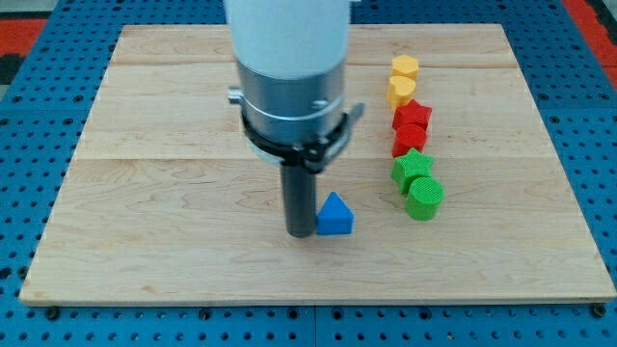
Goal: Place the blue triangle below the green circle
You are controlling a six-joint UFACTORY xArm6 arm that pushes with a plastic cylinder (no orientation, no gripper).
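The blue triangle (335, 215) lies on the wooden board (145, 212) a little right of centre, toward the view's bottom. The green circle (424, 198) lies to its right and slightly higher, with a gap between them. My tip (301, 232) rests on the board right against the blue triangle's left side. The arm's white and grey body above hides part of the board's middle.
A column of blocks runs up from the green circle: a green star (412, 167), two red blocks (410, 139) (412, 116), a yellow heart-like block (401, 91) and a yellow hexagon (405, 67). Blue pegboard (29, 116) surrounds the board.
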